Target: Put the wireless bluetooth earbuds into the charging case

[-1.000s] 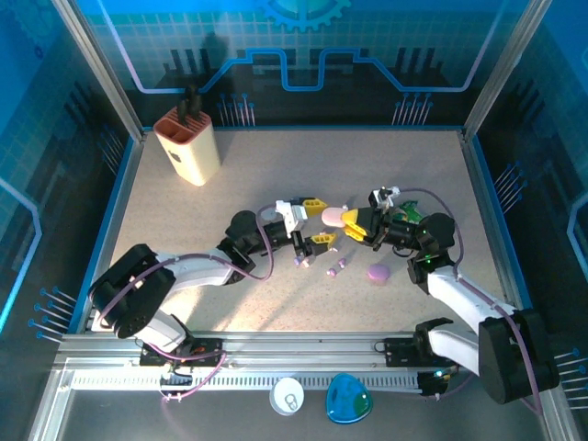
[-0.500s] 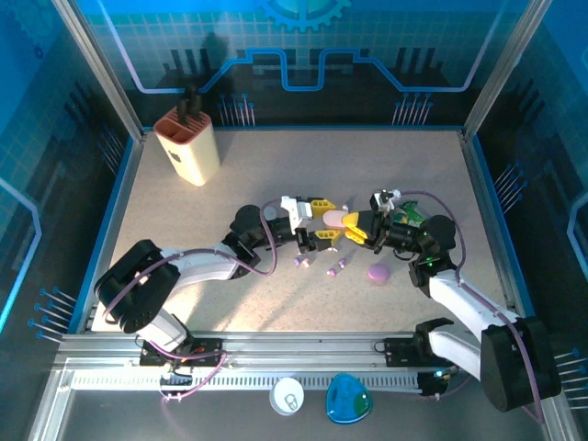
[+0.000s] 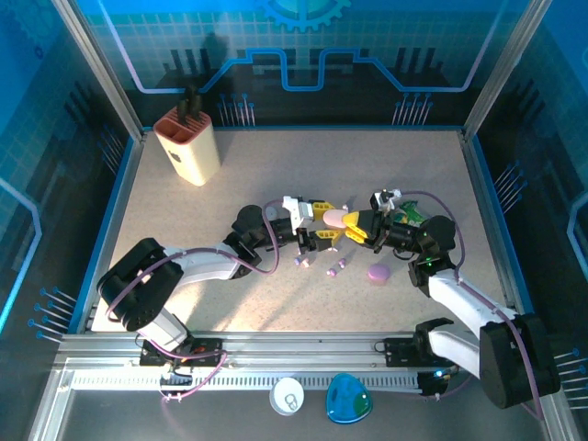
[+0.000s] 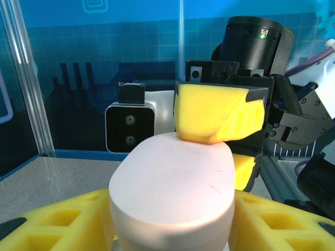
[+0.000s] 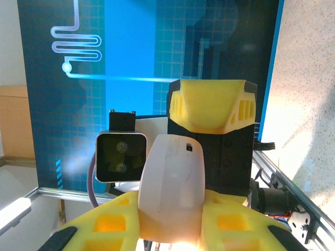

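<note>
A pale pink charging case [image 3: 335,220] hangs above the table's middle, lid closed. My right gripper [image 3: 352,225] is shut on its right end. My left gripper [image 3: 322,223] comes from the left, its yellow fingers closing around the case but not yet pressed on it. In the left wrist view the case [image 4: 172,178] sits between my fingers [image 4: 57,219], with a right-gripper pad [image 4: 214,112] on top of it. The right wrist view has the case [image 5: 172,183] clamped upright between its fingers [image 5: 230,222]. Several lavender and pink earbuds [image 3: 299,262] [image 3: 333,271] [image 3: 342,264] lie on the table below.
A lavender pebble-shaped case [image 3: 378,273] lies right of the earbuds. A beige holder [image 3: 186,145] stands at the back left. A white round thing [image 3: 288,397] and a blue one [image 3: 348,400] rest on the front rail. Glass walls enclose the table.
My left gripper has slid right, up to the pink case, and its fingers have closed in on the case. The right arm has barely shifted.
</note>
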Robot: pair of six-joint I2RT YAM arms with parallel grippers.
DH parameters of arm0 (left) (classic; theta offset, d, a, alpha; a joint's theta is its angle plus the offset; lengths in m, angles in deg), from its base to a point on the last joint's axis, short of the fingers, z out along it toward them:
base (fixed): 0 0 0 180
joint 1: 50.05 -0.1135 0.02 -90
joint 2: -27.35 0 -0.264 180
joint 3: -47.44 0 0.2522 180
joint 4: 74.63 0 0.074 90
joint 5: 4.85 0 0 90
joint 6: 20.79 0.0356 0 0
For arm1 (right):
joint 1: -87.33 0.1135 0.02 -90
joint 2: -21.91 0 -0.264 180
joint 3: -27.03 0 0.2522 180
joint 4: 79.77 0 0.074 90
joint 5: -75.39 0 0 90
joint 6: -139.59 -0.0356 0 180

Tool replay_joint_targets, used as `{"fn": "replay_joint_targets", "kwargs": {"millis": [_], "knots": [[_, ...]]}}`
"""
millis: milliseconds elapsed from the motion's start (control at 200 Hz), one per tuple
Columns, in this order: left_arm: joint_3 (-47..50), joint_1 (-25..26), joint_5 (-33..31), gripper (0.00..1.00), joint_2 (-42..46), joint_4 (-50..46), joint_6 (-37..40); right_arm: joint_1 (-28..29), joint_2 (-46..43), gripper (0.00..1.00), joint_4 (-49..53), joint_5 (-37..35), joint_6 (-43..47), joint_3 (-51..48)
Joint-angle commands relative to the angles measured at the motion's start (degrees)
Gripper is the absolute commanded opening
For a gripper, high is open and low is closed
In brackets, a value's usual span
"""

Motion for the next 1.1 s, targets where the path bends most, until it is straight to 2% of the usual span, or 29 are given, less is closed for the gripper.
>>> {"fn": "replay_joint_targets", "kwargs": {"millis": [0, 335, 470, 575, 660, 775, 850, 1015, 1096], "knots": [[-0.54, 0.14, 0.94, 0.54, 0.78, 2.19, -1.74, -0.59, -0.79, 0.16, -0.03, 0.52, 1.47, -0.25], [-0.71, 0.13, 2.16, 0.53, 0.81, 1.55, -2.90, -0.58, -2.17, 0.16, 3.40, 0.77, 3.55, 0.43], [-0.86, 0.11, 2.64, 0.42, 0.74, 1.35, -2.95, -0.61, -2.17, 0.16, 3.35, 0.78, 3.43, 0.48], [-0.84, 0.13, 2.73, 0.37, 0.74, 1.37, -3.09, -0.63, -2.26, 0.17, 3.40, 0.80, 3.42, 0.46], [-0.72, 0.13, 2.75, 0.36, 0.86, 1.11, -3.17, -0.69, -2.51, 0.27, 3.73, 0.68, 3.89, 0.76], [-0.21, 0.07, 2.40, 0.36, 1.48, 0.40, -2.78, -1.08, -3.41, 0.53, 6.63, 0.93, 6.21, 1.96], [0.55, -0.04, 1.79, 0.37, 2.71, -1.15, -1.73, -2.13, -5.05, 0.65, 13.23, 1.29, 10.96, 3.17], [1.92, -1.50, 0.56, 0.36, 6.41, -8.29, -1.99, -7.19, -9.19, 0.70, 32.28, -0.50, 24.18, 5.73], [3.43, -1.64, -0.05, 0.37, 7.81, -8.47, -2.11, -8.55, -10.46, 0.70, 46.20, -2.02, 35.85, 9.70]]}}
